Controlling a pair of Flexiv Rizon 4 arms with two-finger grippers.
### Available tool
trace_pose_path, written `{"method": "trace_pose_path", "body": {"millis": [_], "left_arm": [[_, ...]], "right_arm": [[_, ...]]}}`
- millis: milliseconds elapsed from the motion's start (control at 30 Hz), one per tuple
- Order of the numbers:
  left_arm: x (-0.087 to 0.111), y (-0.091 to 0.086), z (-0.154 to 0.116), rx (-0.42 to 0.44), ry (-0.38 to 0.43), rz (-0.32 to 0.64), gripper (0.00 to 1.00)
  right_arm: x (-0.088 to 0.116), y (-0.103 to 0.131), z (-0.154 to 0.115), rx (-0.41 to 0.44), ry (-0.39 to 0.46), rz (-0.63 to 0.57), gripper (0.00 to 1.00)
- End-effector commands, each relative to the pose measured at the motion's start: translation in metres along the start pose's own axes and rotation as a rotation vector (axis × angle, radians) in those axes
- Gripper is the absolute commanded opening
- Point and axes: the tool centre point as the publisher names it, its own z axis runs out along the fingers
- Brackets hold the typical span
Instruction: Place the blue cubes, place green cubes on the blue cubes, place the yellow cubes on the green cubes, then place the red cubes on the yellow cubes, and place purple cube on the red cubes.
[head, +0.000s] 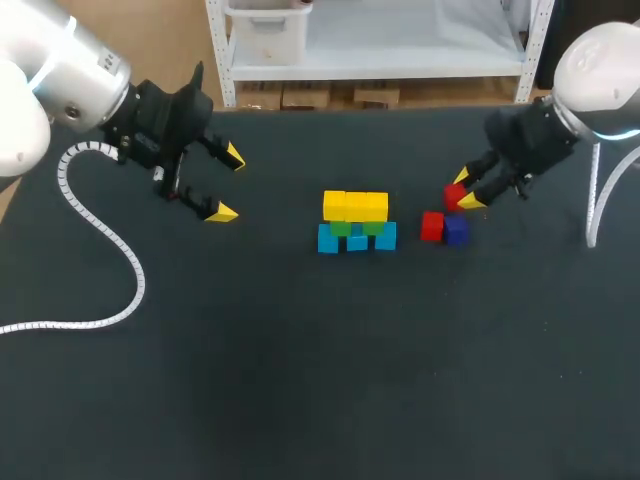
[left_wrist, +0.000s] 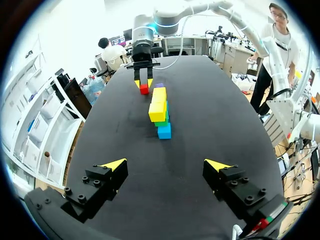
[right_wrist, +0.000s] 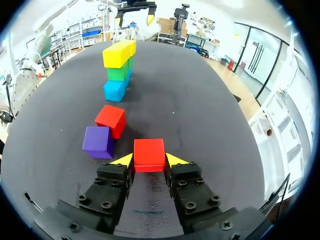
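Red, item one: held red cube (right_wrist: 149, 155), gripped between the yellow tips of the right gripper (right_wrist: 149, 161). The right wrist view shows both fingers pressed flat against its opposite sides. The head view shows the cube only as lodged between the two tips. No view settles whether it rests on the table (head: 300, 380) or hangs clear of it.

Red, item two: loose red cube (head: 432, 226), lying on the table at seven o'clock of the held one in the head view.

Purple, one item: purple cube (head: 457, 231), just beside the loose red cube at its three o'clock. In the right wrist view both lie a little ahead of the fingers, off to one side.

Stack, at the table's middle, at nine o'clock of the loose pair:
- Bottom course: three blue cubes (head: 357, 242) in a row.
- Middle course: two green cubes (head: 341, 228) sitting on the blue.
- Top course: three yellow cubes (head: 355, 206) in a row on the green.

Only the head view shows the stack's full breadth. Both wrist views look along the row from its ends, so it reads as a single column of blue, green and yellow.

Left gripper (head: 228, 185): at nine to ten o'clock of the stack and well apart from it. Its fingers are spread wide and hold nothing. The left wrist view shows bare table between the tips, with the stack straight ahead and the right gripper with its red cube beyond that.
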Motion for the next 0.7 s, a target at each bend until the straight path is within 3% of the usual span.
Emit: {"method": "trace_pose_path", "body": {"millis": [33,300,700], "left_arm": [[0.001,0.001,0.001,0.002,-0.001,0.001,1.00],[0.001,0.001,0.001,0.002,-0.001,0.001,1.00],[0.001,0.001,0.001,0.002,-0.001,0.001,1.00]], "right_arm": [[-0.010,0.002,-0.016,0.028,0.004,0.013,0.00],[-0.048,0.003,-0.040,0.140,-0.051,0.166,0.00],[-0.123,0.023,-0.042,0.164,-0.055,0.179,0.00]]}}
